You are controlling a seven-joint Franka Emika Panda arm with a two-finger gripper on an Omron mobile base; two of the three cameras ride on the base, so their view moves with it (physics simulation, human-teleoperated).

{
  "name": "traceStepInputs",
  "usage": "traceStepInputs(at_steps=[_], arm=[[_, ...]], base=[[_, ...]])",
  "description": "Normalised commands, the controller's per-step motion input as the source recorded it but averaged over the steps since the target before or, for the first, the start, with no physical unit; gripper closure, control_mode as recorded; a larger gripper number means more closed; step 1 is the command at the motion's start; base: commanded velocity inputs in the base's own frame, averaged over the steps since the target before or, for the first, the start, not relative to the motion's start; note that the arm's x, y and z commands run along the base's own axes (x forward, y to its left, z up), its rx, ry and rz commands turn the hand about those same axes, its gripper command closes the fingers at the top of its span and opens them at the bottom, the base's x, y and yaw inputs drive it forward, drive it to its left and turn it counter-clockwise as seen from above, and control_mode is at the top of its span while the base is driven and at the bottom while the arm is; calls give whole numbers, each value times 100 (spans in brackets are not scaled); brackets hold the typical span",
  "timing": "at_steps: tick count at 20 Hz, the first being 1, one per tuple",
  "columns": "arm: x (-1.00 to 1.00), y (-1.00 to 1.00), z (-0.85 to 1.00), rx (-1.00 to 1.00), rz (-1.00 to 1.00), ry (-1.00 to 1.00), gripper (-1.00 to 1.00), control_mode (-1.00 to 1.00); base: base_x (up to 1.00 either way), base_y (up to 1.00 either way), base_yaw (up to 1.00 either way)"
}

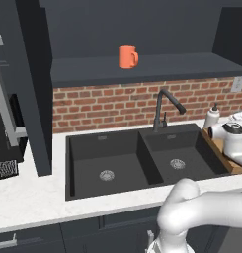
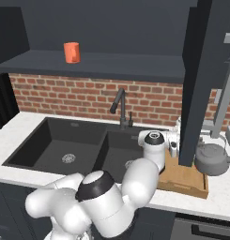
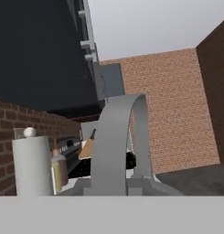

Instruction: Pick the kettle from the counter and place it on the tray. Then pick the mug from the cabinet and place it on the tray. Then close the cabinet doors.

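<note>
Gripper (image 3: pixel 114 187) jaws are closed, and they appear to clamp the thin arched handle of the small squat grey metal kettle (image 2: pixel 212 161), which looms right against your hand camera.

From the left, you have a white marbled stone counter (image 1: pixel 28 202) below an open dark charcoal-blue cabinet door (image 1: pixel 28 99). Next comes the dark double sink (image 1: pixel 117 158) with a black faucet (image 1: pixel 164 106) against the red brick wall (image 1: pixel 102 106). Above it, a small orange mug (image 1: pixel 127 57) stands alone on the cabinet's wide dark shelf (image 1: pixel 162 69).

Further right, a whitish soap bottle (image 1: pixel 211 116) stands near the light-brown wooden tray (image 2: pixel 182 180). The right open door (image 2: pixel 196 84) hangs over the tray, crowding your wrist. The kettle sits at the tray's right end; you cannot tell whether it rests there.
</note>
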Motion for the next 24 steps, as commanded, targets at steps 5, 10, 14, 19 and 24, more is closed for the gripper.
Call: traceStepInputs(at_steps=[5,10,14,19,24], arm=[[5,43,5,7,17,0,100,-100],[11,38,8,4,20,0,100,-100],[25,21,11,8,21,-3,100,-100],[8,7,4,12,20,0,100,-100],[3,0,0,16,17,-4,100,-100]], base=[[0,0,0],[0,0,0],[0,0,0],[0,0,0],[0,0,0]])
